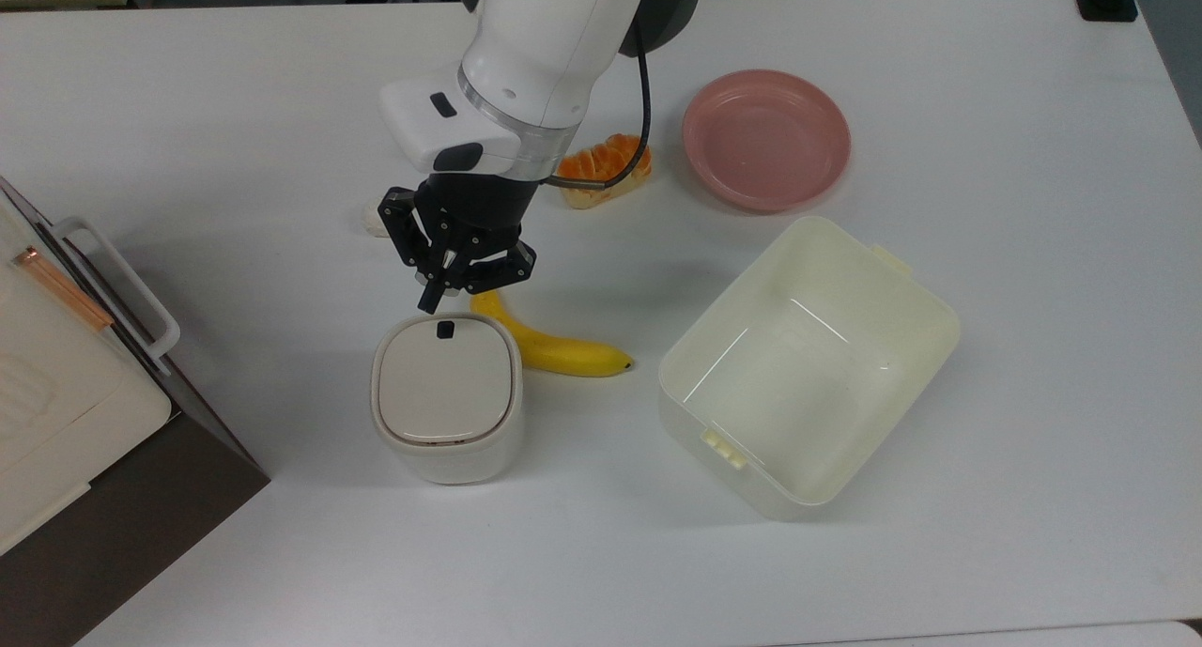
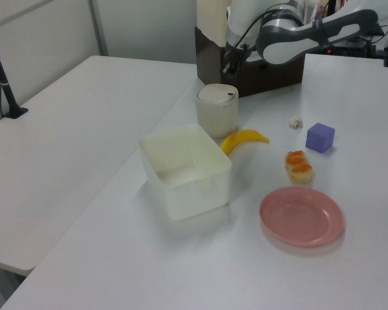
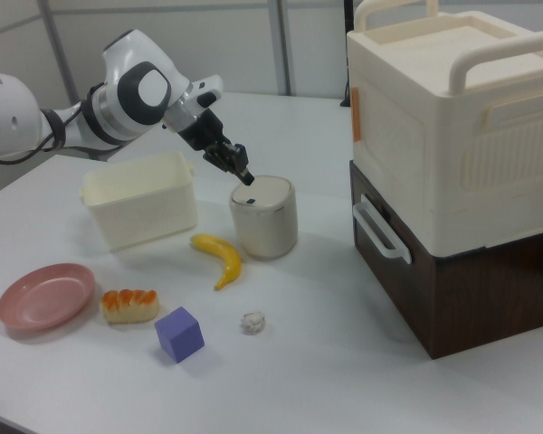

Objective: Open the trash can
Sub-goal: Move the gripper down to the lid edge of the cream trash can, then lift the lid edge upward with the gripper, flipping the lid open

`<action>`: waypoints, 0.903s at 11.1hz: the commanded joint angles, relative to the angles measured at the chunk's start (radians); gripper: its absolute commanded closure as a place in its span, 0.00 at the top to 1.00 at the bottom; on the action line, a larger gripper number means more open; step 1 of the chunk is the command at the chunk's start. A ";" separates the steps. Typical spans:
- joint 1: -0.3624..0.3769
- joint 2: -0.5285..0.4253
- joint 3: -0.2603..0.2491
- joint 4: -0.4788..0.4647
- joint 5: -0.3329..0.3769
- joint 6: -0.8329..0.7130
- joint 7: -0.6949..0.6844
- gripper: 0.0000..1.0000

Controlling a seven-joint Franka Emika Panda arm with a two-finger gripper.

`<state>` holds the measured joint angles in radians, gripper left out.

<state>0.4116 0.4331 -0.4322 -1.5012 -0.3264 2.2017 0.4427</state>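
Nearest you in the right view lie one purple cube (image 3: 179, 333) and one crumpled white wad (image 3: 252, 322), with bare table (image 3: 326, 380) in front of them. Behind them you have one pastry (image 3: 130, 305), one pink plate (image 3: 43, 297) and one banana (image 3: 219, 258), which ends just beside the trash can (image 3: 264, 217). The trash can stands upright with its lid (image 1: 445, 378) down and its dark button (image 1: 445, 329) at the rim that faces the arm. Your gripper (image 1: 428, 301) hangs just above that rim, its fingers pressed together with no gap. One pale tub (image 1: 809, 365) sits apart on the top view's right, with open table toward that edge. One big stacked box (image 3: 457, 163) stands close on the right view's right. No writing is readable.
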 commanded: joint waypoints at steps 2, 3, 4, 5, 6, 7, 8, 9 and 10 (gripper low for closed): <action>0.006 0.047 -0.010 0.009 -0.029 0.026 0.024 0.00; 0.006 0.056 -0.008 0.009 -0.036 0.026 0.024 0.00; 0.006 0.068 -0.010 0.009 -0.039 0.026 0.025 0.00; 0.004 0.082 -0.008 0.009 -0.039 0.033 0.025 0.00; 0.003 0.091 -0.010 0.012 -0.039 0.041 0.025 0.00; 0.004 0.099 -0.010 0.012 -0.040 0.041 0.027 0.00; 0.004 0.101 -0.010 0.012 -0.040 0.041 0.027 0.00; 0.004 0.104 -0.010 0.012 -0.040 0.041 0.037 0.00; 0.000 0.095 -0.008 0.015 -0.036 0.041 0.039 0.00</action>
<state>0.4104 0.5113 -0.4331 -1.4941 -0.3475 2.2162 0.4441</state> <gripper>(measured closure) 0.991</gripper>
